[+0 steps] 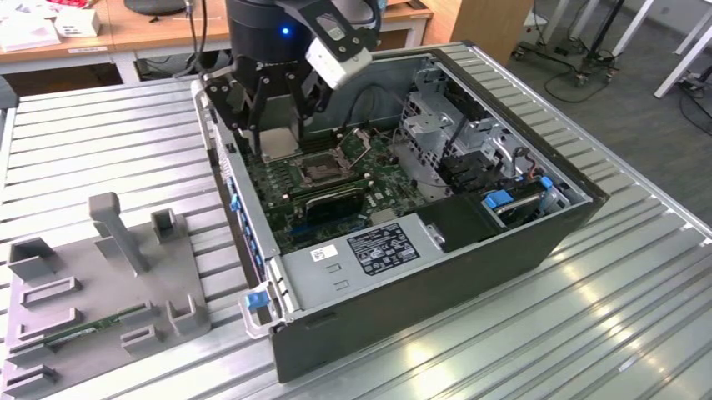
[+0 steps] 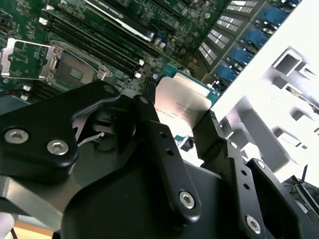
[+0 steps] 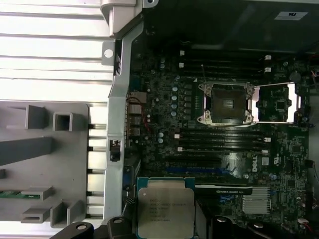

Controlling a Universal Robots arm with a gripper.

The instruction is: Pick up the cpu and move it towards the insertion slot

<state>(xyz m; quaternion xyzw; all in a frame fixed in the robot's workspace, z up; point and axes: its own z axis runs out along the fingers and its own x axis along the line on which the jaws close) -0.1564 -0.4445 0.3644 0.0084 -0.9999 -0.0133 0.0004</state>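
The cpu (image 1: 278,143), a flat silvery square with a thin green rim, hangs in my gripper (image 1: 275,125) just above the motherboard inside the open computer case. In both wrist views the black fingers (image 2: 149,119) press on opposite edges of the cpu (image 2: 182,99), so the gripper (image 2: 178,119) is shut on it. The insertion slot (image 3: 227,102) lies open with its silver frame and load plate folded back. It is a short way from the cpu (image 3: 165,209) across the board. In the exterior view the insertion slot (image 1: 323,171) is just to the right of the held chip.
The case wall (image 1: 239,208) stands close beside the gripper. Long black memory slots (image 3: 219,139) flank the socket. A drive cage (image 1: 445,125) and a power supply (image 1: 368,248) fill the case's other side. Outside, a grey fixture (image 1: 100,275) holds a green memory stick (image 1: 95,325).
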